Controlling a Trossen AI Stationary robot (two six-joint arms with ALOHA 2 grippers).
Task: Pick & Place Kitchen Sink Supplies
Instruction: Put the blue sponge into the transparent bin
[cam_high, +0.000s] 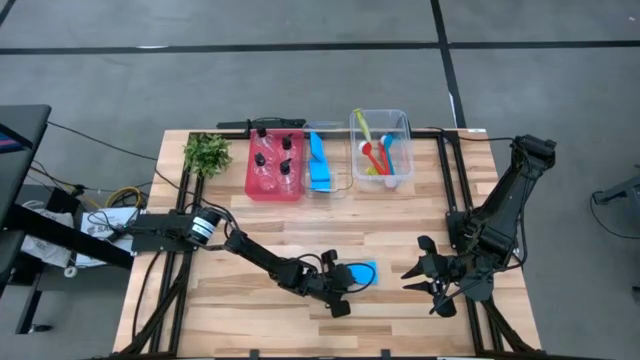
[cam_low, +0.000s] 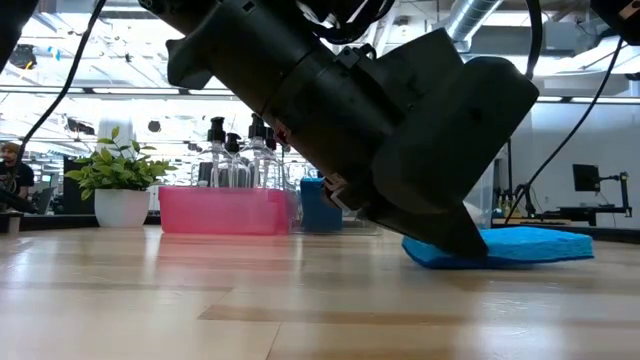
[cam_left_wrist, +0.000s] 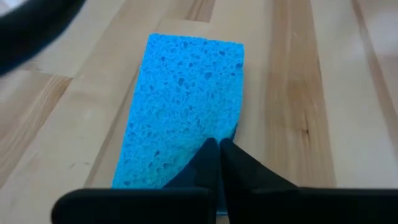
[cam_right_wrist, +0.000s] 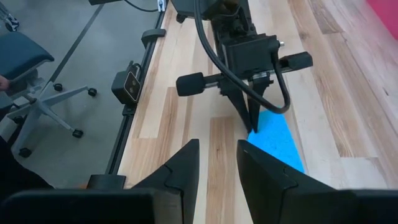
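A blue rectangular sponge (cam_high: 360, 271) lies flat on the wooden table (cam_high: 250, 320) near its front middle. It also shows in the low view (cam_low: 535, 245) and the left wrist view (cam_left_wrist: 180, 99). My left gripper (cam_left_wrist: 219, 152) is shut, its fingertips closed on the sponge's near end; the right wrist view shows it from across the table (cam_right_wrist: 254, 126). My right gripper (cam_right_wrist: 217, 162) waits above the table's right side (cam_high: 425, 272), open with nothing between its fingers. My left gripper grips the edge of the sponge between its fingertips, at the end nearest the arm (cam_left_wrist: 186, 158). The fingers slant down from the table's left. The sponge lies flat on the table (cam_low: 560, 247). The sponge's edge is between the fingers.
At the far edge stand a red bin (cam_high: 274, 186) with clear black-capped bottles, a clear bin (cam_high: 338, 184) with blue sponges and a clear bin (cam_high: 404, 122) with coloured brushes. A potted plant (cam_high: 207, 153) stands left of them. Bare wood lies around the sponge.
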